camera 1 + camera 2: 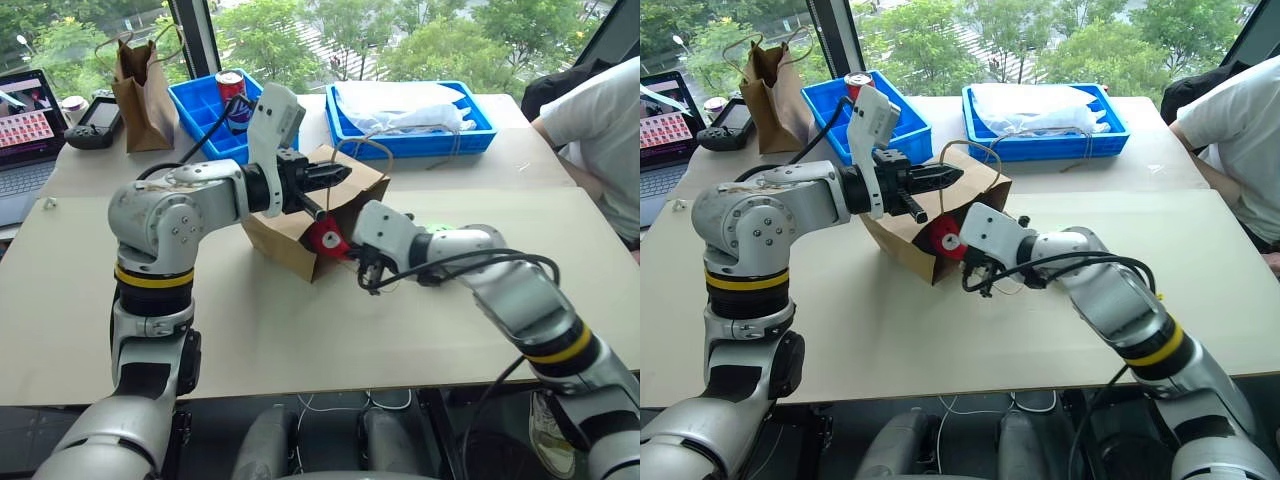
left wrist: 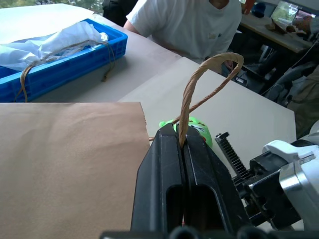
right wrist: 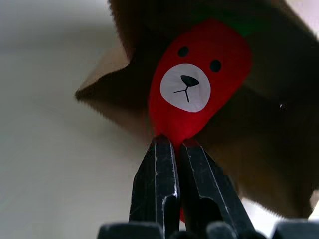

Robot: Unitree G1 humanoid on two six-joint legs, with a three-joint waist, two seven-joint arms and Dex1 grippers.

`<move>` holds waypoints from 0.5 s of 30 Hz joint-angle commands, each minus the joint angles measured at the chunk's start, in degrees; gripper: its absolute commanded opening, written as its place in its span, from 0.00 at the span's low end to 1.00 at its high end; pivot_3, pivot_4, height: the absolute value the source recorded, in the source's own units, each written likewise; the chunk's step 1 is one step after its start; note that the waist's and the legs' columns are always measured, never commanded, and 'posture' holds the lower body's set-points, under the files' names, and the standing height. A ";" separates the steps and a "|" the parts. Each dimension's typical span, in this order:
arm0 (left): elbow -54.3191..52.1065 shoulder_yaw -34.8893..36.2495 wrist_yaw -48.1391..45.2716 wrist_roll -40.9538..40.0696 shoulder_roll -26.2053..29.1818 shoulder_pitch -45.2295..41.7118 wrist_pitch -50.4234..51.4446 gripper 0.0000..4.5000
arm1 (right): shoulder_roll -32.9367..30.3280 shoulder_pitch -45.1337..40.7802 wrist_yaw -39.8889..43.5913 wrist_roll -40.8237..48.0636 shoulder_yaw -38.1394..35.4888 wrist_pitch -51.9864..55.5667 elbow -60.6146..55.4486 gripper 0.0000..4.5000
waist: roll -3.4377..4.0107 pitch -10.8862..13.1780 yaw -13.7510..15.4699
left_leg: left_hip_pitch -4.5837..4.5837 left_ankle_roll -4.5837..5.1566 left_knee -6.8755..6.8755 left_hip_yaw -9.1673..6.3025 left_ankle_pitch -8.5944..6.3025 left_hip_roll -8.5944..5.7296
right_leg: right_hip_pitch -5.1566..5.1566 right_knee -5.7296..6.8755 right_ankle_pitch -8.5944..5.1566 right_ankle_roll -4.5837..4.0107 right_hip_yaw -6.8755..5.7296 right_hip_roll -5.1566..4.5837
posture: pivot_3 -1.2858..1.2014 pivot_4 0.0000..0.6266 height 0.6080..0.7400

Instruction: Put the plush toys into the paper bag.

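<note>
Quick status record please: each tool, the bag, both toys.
left tool: shut on the twine handle of the light-brown kraft paper bag, holding its mouth up
right tool: shut on the red chili-shaped plush toy, at the bag's mouth
bag: on its side on the table, mouth towards the robot
green plush toy: on the table beside the bag, not yet in

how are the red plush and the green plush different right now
The red plush toy is pinched at its tip by the shut right gripper, right at the mouth of the paper bag; the green plush toy is in neither gripper and lies to the right of the bag.
The red one is long, pepper-shaped, with a white face patch; the green one looks rounded, mostly hidden behind the left gripper.
Both are small soft toys, far smaller than the bag.
</note>
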 commanded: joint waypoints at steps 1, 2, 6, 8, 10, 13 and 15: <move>-3.02 1.21 0.98 -1.63 -0.30 -1.15 0.72 0.00 | 4.17 -0.97 -2.18 -3.34 0.34 -5.98 4.71 0.01 | 0.00 0.00 -0.02 | 0.00 0.00 0.01 -0.01 0.00 -0.01 | 0.01 -0.02 0.00 0.00 -0.01 0.00 | 0.52 0.24 1.00; -3.29 1.31 1.22 -1.94 -0.33 -1.03 0.98 0.00 | 6.15 -1.19 -3.20 -3.33 -0.75 -7.63 6.36 0.01 | -0.01 0.00 -0.14 | -0.01 0.00 0.00 0.01 0.00 -0.03 | -0.01 -0.01 0.00 0.00 0.01 -0.02 | 0.52 0.24 1.00; -3.37 1.39 1.32 -2.08 0.22 -1.03 1.10 0.00 | 12.84 -0.99 -4.83 -1.22 -5.02 -10.79 11.19 0.23 | -0.01 0.00 -0.37 | 0.02 -0.12 -0.05 0.01 0.06 -0.02 | -0.08 0.11 0.01 -0.01 0.03 0.02 | 0.52 0.24 1.00; -2.93 1.17 1.15 -1.96 0.75 -1.20 0.64 0.00 | 14.51 -0.38 -4.33 -0.67 -5.64 -10.58 12.36 0.38 | 0.00 0.00 -0.42 | 0.03 -0.15 -0.05 -0.03 0.08 -0.01 | -0.11 0.39 0.02 -0.01 0.02 0.02 | 0.52 0.24 1.00; -2.64 1.06 1.11 -1.99 0.99 -1.30 0.36 0.00 | 14.47 0.27 -3.70 -1.67 -5.25 -10.01 12.09 0.53 | 0.00 0.00 -0.43 | 0.05 -0.15 -0.04 -0.04 0.08 -0.01 | -0.10 0.44 0.02 -0.02 0.02 0.03 | 0.52 0.24 1.00; -2.50 0.65 0.85 -1.87 1.39 -1.13 -0.09 0.00 | 14.03 1.51 -3.34 -1.60 -5.75 -8.15 9.41 0.75 | 0.00 0.00 -0.42 | 0.05 -0.15 -0.04 -0.05 0.08 -0.02 | -0.09 0.44 0.02 -0.02 0.01 0.02 | 0.52 0.24 1.00; -2.21 -0.25 0.15 -1.19 2.10 -0.85 -1.07 0.00 | 11.61 4.09 -2.51 0.07 -8.24 -4.24 3.89 0.81 | 0.00 0.00 -0.39 | 0.05 -0.15 -0.05 -0.05 0.08 -0.02 | -0.10 0.44 0.02 -0.02 0.01 0.02 | 0.52 0.24 1.00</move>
